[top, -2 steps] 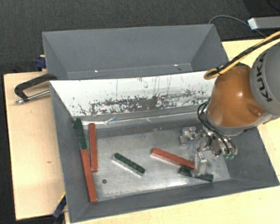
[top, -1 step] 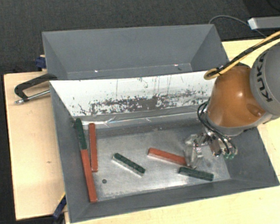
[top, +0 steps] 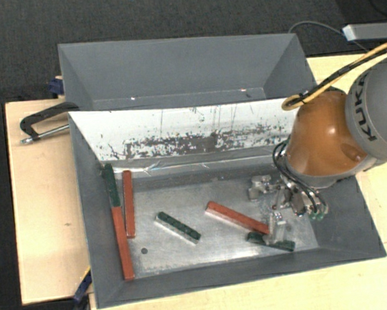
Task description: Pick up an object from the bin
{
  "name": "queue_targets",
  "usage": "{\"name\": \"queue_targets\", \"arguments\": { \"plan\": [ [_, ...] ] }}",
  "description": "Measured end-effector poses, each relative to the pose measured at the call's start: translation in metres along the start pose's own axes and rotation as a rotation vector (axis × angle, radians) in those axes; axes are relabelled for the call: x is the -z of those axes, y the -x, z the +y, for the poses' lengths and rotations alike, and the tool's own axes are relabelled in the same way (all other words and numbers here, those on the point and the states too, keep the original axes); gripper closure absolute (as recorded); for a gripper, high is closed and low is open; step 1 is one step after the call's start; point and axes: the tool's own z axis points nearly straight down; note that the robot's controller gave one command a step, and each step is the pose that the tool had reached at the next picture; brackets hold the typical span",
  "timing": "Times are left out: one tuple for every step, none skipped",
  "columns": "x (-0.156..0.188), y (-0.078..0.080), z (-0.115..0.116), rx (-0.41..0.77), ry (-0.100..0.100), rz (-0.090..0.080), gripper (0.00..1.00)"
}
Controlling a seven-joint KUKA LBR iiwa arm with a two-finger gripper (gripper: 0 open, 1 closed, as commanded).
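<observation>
My gripper (top: 268, 207) hangs low over the right part of the bin floor, open, with one fingertip (top: 257, 188) toward the back and the other (top: 279, 226) toward the front. A red flat bar (top: 233, 216) lies slanted just left of it, its right end reaching in near the front fingertip. A short dark green block (top: 271, 241) lies at that fingertip's foot, close to the front wall. Nothing is gripped between the fingers. A dark green bar (top: 178, 227) lies slanted further left, in the middle of the floor.
Along the left wall lie two long red bars (top: 123, 242) and a dark green bar (top: 109, 185), all lengthwise. The arm's orange cover hangs over the right side of the bin.
</observation>
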Motion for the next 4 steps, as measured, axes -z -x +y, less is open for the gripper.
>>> {"name": "queue_targets", "arguments": {
  "plan": [
    [0.000,0.000,0.000,0.000,0.000,0.000,1.00],
    [0.000,0.000,0.000,0.000,0.000,0.000,0.00],
    [0.000,0.000,0.000,0.000,0.000,0.000,0.00],
    [-0.002,-0.012,0.030,-0.057,0.000,0.001,0.00]
  ]
}}
